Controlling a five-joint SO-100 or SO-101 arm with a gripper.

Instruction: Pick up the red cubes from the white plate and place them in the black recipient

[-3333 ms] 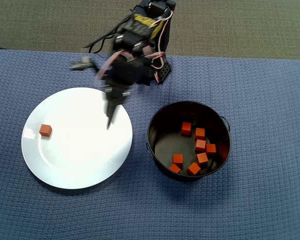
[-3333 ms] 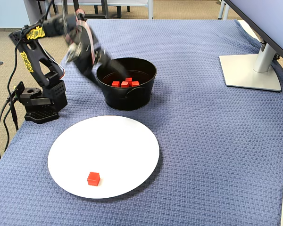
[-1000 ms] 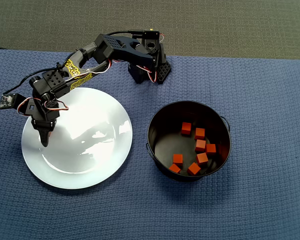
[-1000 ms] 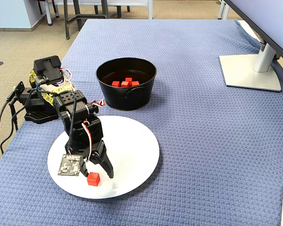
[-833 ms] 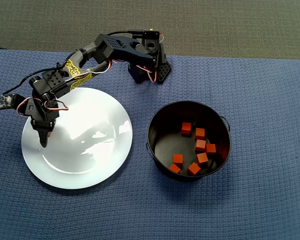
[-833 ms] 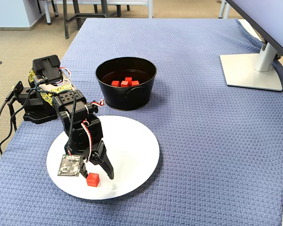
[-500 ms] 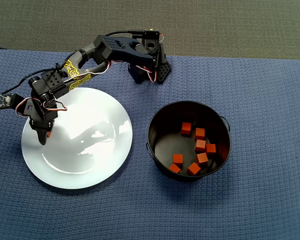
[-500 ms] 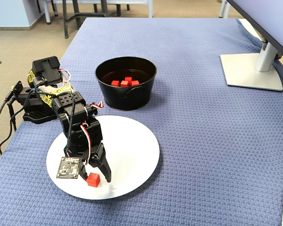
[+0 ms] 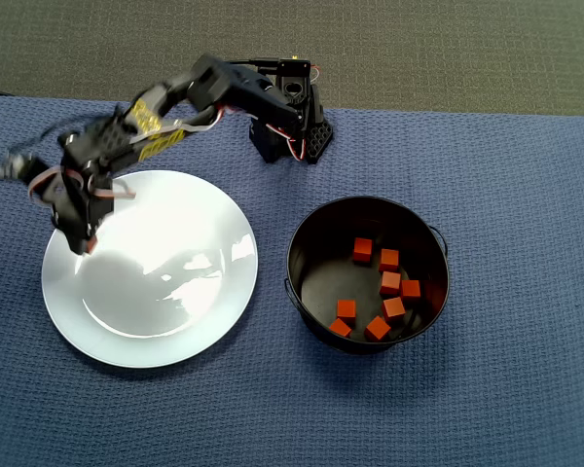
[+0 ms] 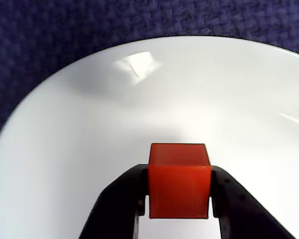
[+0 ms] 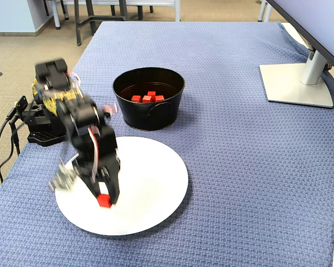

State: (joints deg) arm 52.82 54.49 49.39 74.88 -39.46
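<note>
- Wrist view: gripper is closed onto 1 red cube, 1 dark finger flat against each side face. Cube sits square between them, top face visible, not tilted.
- Grip looks centred on the cube's sides, so I judge it secure enough to carry without rotating.
- White plate fills the view below and ahead of the gripper. In the fixed view the cube sits at the fingertips, low over the plate; cannot tell if it is touching the surface or just clear of it.
- No other cube visible on the plate in any view, so this reads as the last 1 to move.
- Black recipient is well apart from the gripper, on the far side of the plate in the overhead view. 8 cubes count inside it there, clustered on the side away from the gripper.
- Recipient floor nearest the gripper is bare, so there is open room for a drop just past the near wall.
- Main edge to clear: the recipient's tall wall. My call is the cube needs height above that rim before crossing.
- Blue cloth between plate and recipient is bare; nothing in the path.
</note>
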